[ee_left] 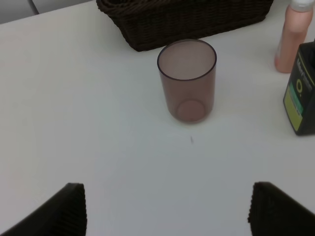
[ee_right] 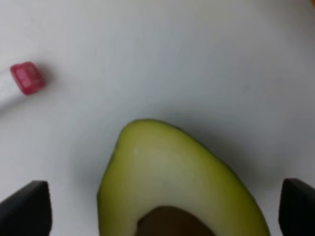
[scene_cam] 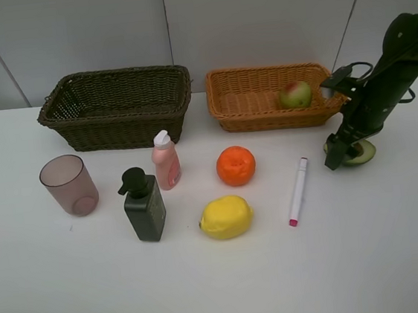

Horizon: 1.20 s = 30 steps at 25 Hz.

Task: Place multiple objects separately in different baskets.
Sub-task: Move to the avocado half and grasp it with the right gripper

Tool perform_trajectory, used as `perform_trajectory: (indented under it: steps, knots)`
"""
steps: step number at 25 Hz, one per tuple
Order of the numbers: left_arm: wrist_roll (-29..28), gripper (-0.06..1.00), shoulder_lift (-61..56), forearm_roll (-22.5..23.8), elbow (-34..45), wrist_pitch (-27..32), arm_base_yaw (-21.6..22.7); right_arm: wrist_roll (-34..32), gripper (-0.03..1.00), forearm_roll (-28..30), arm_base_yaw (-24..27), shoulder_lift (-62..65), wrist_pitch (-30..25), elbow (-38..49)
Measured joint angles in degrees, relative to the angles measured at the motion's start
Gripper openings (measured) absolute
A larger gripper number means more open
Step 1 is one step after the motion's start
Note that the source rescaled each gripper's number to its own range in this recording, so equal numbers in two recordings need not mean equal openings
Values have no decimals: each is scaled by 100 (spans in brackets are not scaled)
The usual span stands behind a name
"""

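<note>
While only the mango lies in the tan basket at upper right, I see seven others left out, right gripper spread astride the avocado, left gripper spread, empty.

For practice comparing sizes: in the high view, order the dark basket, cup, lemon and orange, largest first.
1. dark basket
2. cup
3. lemon looks slightly larger than the orange, but lies nearer the camera, so that pair is unsure.
</note>
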State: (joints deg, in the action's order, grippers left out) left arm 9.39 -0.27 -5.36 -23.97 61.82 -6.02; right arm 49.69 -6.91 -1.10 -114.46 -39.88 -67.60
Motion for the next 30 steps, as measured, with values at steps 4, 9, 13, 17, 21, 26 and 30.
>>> perform_trajectory:
  steps: [4, 9, 13, 17, 21, 26, 30]
  knots:
    - [0, 89, 0, 0, 0, 0, 0, 0, 97, -1, 0, 0, -11, 0]
    - [0, 89, 0, 0, 0, 0, 0, 0, 97, 30, 0, 0, -24, 0]
    - [0, 89, 0, 0, 0, 0, 0, 0, 97, 192, 0, 0, -36, 0]
    - [0, 89, 0, 0, 0, 0, 0, 0, 94, 522, 0, 0, -38, 0]
    - [0, 89, 0, 0, 0, 0, 0, 0, 63, 1004, 0, 0, -38, 0]
    - [0, 89, 0, 0, 0, 0, 0, 0, 56, 1308, 0, 0, -42, 0]
    - [0, 89, 0, 0, 0, 0, 0, 0, 56, 1320, 0, 0, -42, 0]
